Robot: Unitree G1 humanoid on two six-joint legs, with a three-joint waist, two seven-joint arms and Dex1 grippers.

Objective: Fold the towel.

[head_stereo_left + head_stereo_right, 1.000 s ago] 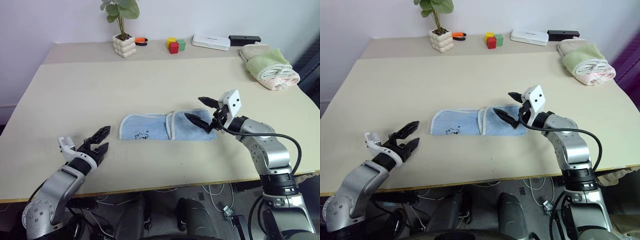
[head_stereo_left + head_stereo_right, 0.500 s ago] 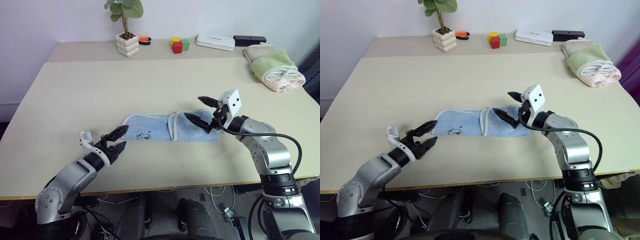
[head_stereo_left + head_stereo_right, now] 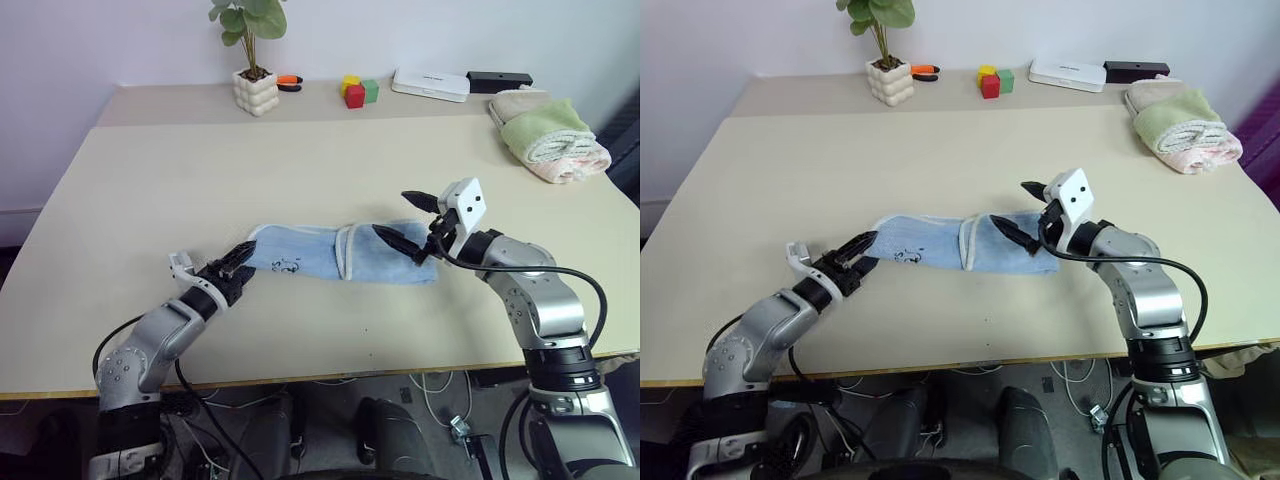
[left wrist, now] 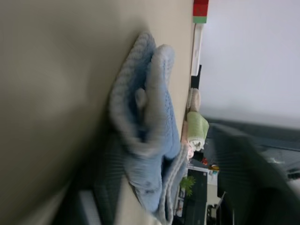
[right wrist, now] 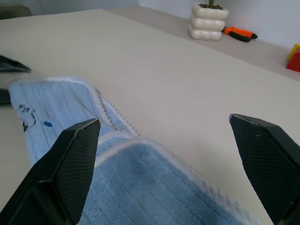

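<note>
The towel, light blue with a whitish hem and a small dark mark, lies folded into a long strip across the middle of the table. At the strip's left end, my left gripper has its two black fingers narrowed on the hem. The left wrist view has the towel bunched right in front of them. My right gripper hangs open just above the towel's right end, one finger over the cloth and the other raised. Its fingertips straddle the towel without touching it.
Along the back edge stand a potted plant, an orange tool, coloured blocks, a white box and a black box. Rolled green and pink towels lie at the back right.
My left gripper has travelled forward and rightward from bare table to the towel's left end, and its fingers have narrowed there. The right gripper has kept its place and stayed open.
</note>
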